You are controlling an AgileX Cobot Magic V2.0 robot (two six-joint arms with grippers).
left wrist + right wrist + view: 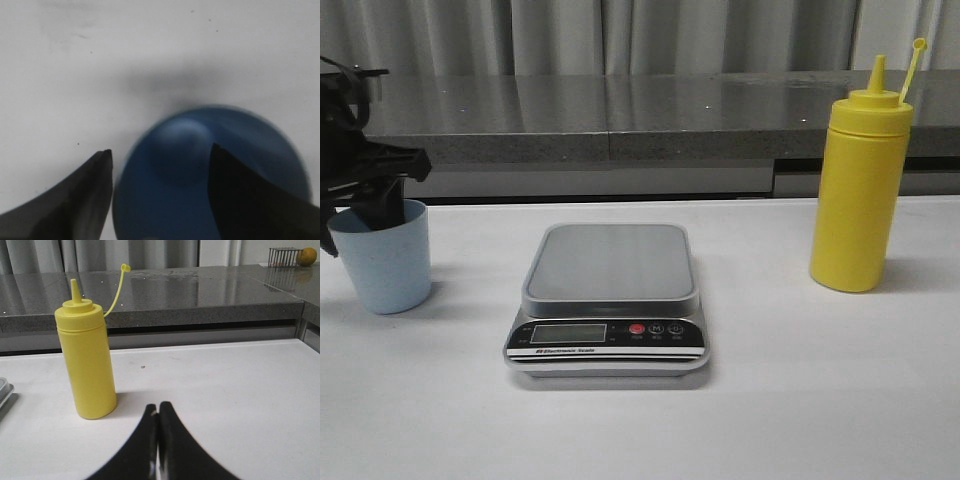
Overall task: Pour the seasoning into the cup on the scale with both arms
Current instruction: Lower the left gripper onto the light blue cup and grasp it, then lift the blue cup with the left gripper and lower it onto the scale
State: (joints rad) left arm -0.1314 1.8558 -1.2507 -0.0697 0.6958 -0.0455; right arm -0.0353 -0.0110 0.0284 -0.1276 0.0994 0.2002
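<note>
On the white counter (770, 400) the scale (608, 300) sits in the middle with its steel platform bare. Its display is too dim to read.

The cup (387, 255) stands at the far left, well apart from the scale. The left end effector (365, 195) is at its rim, a black mass cut off by the frame edge, so little of the arm shows in the front view. The left wrist view, badly blurred, looks down into the cup (210, 175): one finger (250, 200) lies inside the mouth and the other sits just outside the wall (the rim passes between them). The jaws are spread apart. Whether either finger presses the wall cannot be made out.

The seasoning (858, 190) stands upright at the right, near the back edge of the counter, cap sticking up on its tether beside the nozzle. The right end effector (158, 415) appears only in its own wrist view. Its two fingers are pressed together with nothing between them, near the bottle (89, 365) but not touching it.
</note>
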